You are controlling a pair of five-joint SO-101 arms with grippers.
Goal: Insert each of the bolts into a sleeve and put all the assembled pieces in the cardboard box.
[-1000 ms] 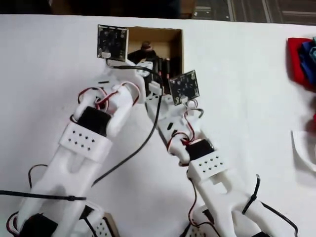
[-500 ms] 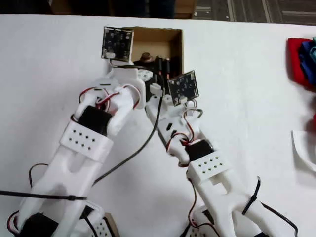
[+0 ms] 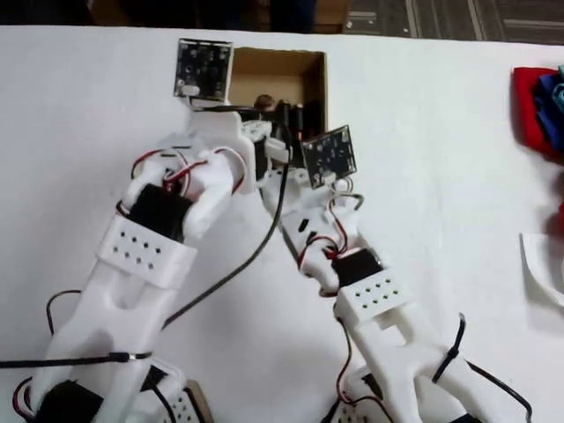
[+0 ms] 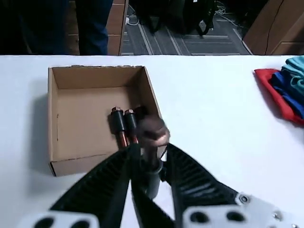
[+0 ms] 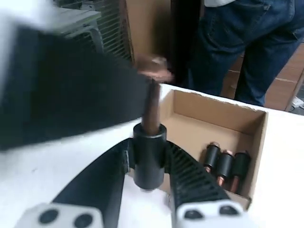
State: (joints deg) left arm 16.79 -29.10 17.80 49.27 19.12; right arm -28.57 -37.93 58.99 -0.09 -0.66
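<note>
Holding the bolt (image 4: 153, 129) in the left gripper (image 4: 151, 151), pinched narrow on the shank just under the head. Clamping the sleeve (image 5: 148, 159) in the right gripper (image 5: 147, 151), closed snug round the dark barrel. Keeping both upright, one over the other, just outside the wall of the cardboard box (image 4: 85, 165) nearest the arms.

Sharing one vertical line, by the look of the right wrist view: shank tip down in the mouth of the sleeve, head well above the rim, so only partly seated. Cannot tell how deep, with the tip hidden inside the barrel. Turns on that line, then. Judged from here, calls for a straight push down with the left or a lift with the right, and no sideways lean, to avoid binding on the rim.

Already lying in the box: three joined pieces (image 4: 124, 121), side by side toward the wall on the right arm's side, long axes running from near wall to far wall. Leaves some floor of the box open on the left arm's side for a fourth.

Leaves afterwards a short carry over the near wall, with the box straight ahead of both grippers and neither arm clearly the nearer.

Working on a plain white table (image 4: 228, 123), flat and even, with a heap of red and blue cloth (image 4: 285, 90) well apart from the box on the right arm's side. Beyond the box, past the table's far edge, a grey floor (image 4: 190, 40).
</note>
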